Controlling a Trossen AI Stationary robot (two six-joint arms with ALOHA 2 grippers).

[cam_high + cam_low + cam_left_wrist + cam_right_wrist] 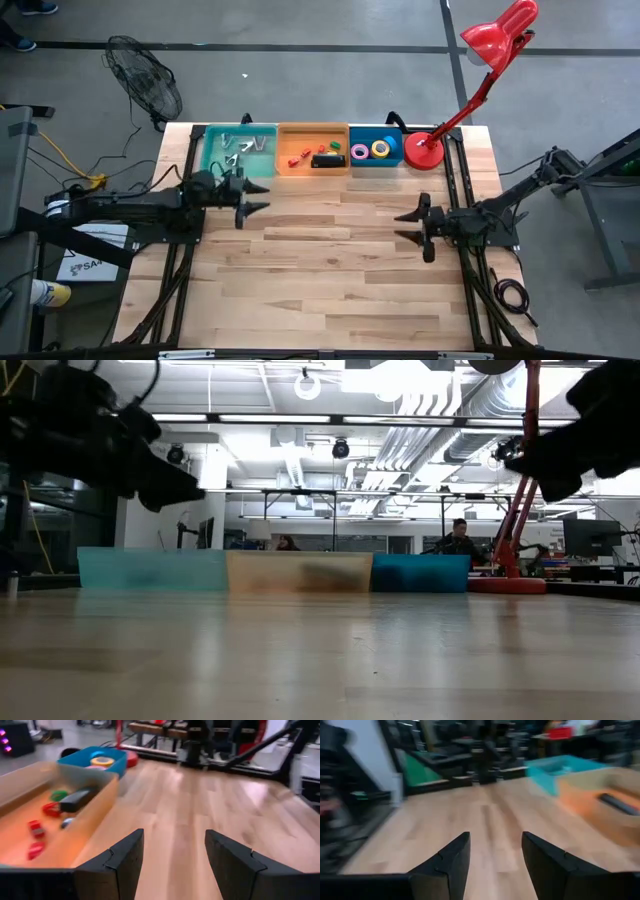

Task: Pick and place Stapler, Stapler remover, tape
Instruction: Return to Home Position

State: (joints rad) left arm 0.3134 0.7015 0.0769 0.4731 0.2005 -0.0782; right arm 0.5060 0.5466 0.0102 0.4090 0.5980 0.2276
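Observation:
The black stapler (327,160) lies on the floor of the orange bin (312,131) at the table's far edge; it also shows in the left wrist view as stapler (77,799) and in the right wrist view as stapler (620,802). Tape rolls (377,150) in pink, yellow and blue lie in the blue bin (375,163); a yellow roll (102,761) shows in the left wrist view. Small metal pieces (245,147) lie in the teal bin (215,150). My left gripper (258,198) is open above the table, just near of the teal bin. My right gripper (406,227) is open over the table's right half.
A red desk lamp (425,150) stands at the far right corner beside the blue bin, its arm reaching up and right. Small red, orange and green items (45,810) share the orange bin. Bare wood (330,260) lies between and near of both grippers.

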